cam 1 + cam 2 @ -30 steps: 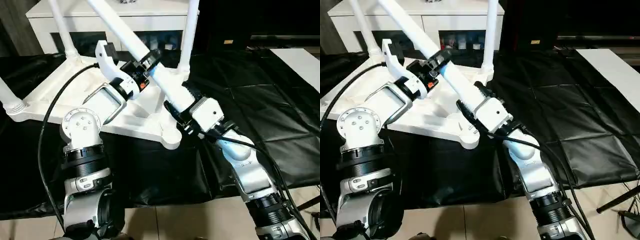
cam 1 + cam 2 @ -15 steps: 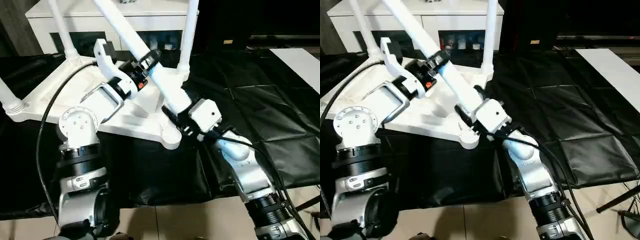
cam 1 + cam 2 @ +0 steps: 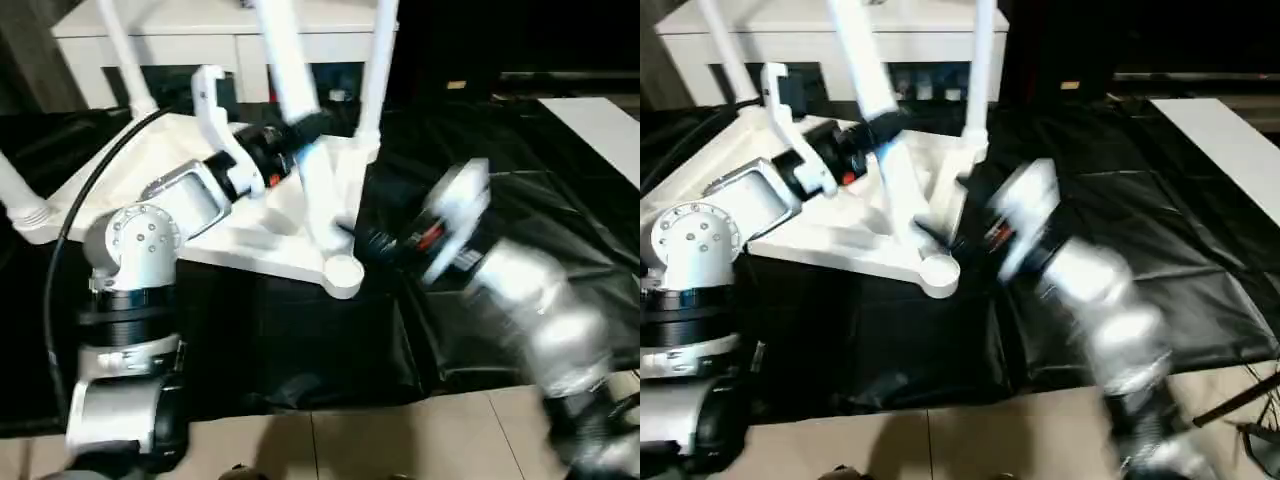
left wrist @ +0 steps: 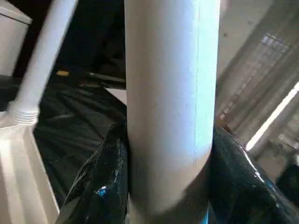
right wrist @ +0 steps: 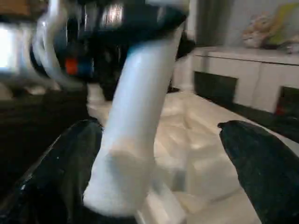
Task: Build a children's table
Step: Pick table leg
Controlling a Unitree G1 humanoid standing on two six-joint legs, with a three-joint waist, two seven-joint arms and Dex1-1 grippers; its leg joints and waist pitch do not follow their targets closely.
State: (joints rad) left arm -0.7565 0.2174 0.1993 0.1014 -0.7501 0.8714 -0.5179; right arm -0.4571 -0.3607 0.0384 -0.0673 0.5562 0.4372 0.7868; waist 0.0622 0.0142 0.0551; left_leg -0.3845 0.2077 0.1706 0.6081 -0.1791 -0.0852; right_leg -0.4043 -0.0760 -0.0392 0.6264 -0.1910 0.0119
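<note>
Since a second ago the leg [image 3: 300, 150] has swung from a slant to nearly upright over the near right corner of the upturned tabletop [image 3: 100, 190]. Left gripper [image 4: 170, 186] clamps it; right gripper [image 5: 154, 158] has let go, fingers spread wide beside it.

Long round white plastic table leg [image 3: 300, 130] between left gripper [image 3: 300, 128] fingers; upturned white ribbed tabletop [image 3: 235, 215] below; right gripper [image 3: 365, 238] just right of leg base.

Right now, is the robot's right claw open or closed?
Open: in its wrist view the right claw has fingers spread wide, clear of the white leg.
</note>
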